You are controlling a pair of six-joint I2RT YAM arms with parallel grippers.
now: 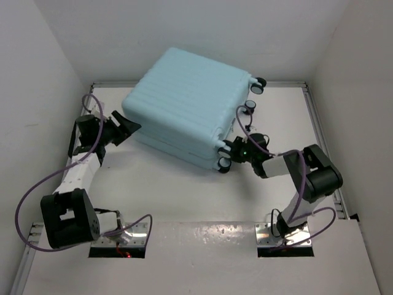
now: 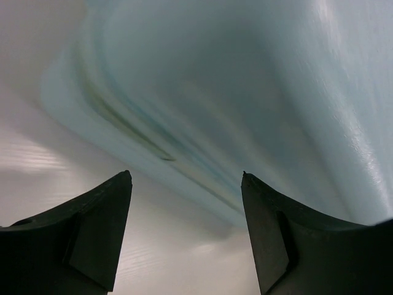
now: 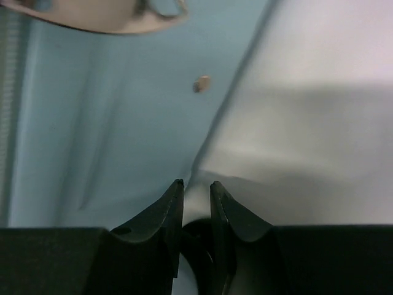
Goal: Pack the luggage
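Note:
The luggage [image 1: 184, 104], a pale aqua ribbed hard-shell suitcase, lies flat and closed at the back of the white table [image 1: 184, 196]. Its black spinner wheels point right. My left gripper [image 1: 127, 126] is open and empty at the suitcase's left edge. In the left wrist view [image 2: 187, 175] its jaws stand wide apart, with the shell's rounded edge [image 2: 245, 92] just ahead. My right gripper [image 1: 232, 149] is at the near right corner by the wheels. In the right wrist view [image 3: 196, 183] its jaws are nearly together, with a dark round wheel [image 3: 199, 239] between them, against the blue shell [image 3: 92, 123].
White walls enclose the table on the left, back and right. Other wheels stick out at the far right corner [image 1: 261, 83], mid right [image 1: 250, 107] and near corner [image 1: 224, 165]. Purple cables loop from both arms. Bare table [image 3: 319, 123] lies in front of the suitcase.

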